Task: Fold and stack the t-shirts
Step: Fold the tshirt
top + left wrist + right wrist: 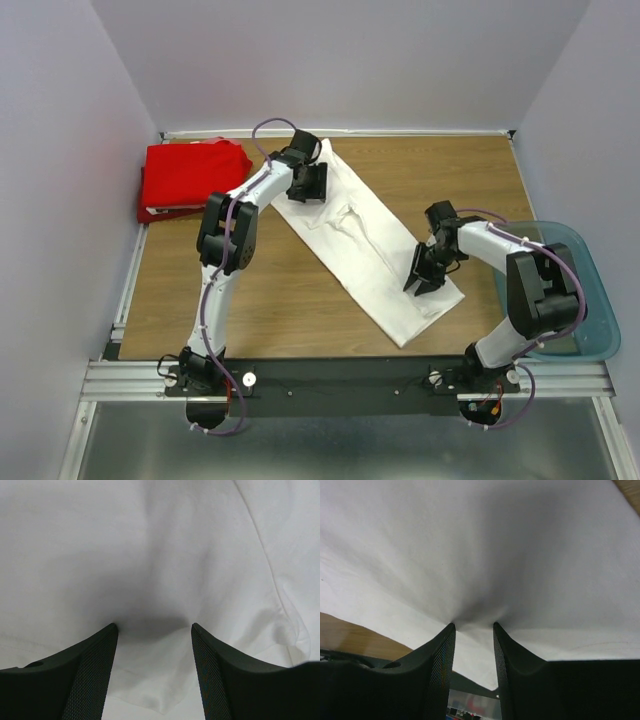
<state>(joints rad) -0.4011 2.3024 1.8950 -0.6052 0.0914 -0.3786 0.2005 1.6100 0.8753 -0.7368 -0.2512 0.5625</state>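
Observation:
The white t-shirt lies folded into a long strip, running diagonally from the back centre to the front right of the table. My left gripper is at its far end, jaws open, fingertips pressed onto the white cloth, with a fold of it between them. My right gripper is at the strip's near right end, jaws narrowly open, fingertips pressed into the cloth by its edge. The red t-shirt lies folded at the back left corner.
A translucent blue tub stands off the table's right edge beside the right arm. Bare wood shows at the front left of the table. The black rail runs along the near edge.

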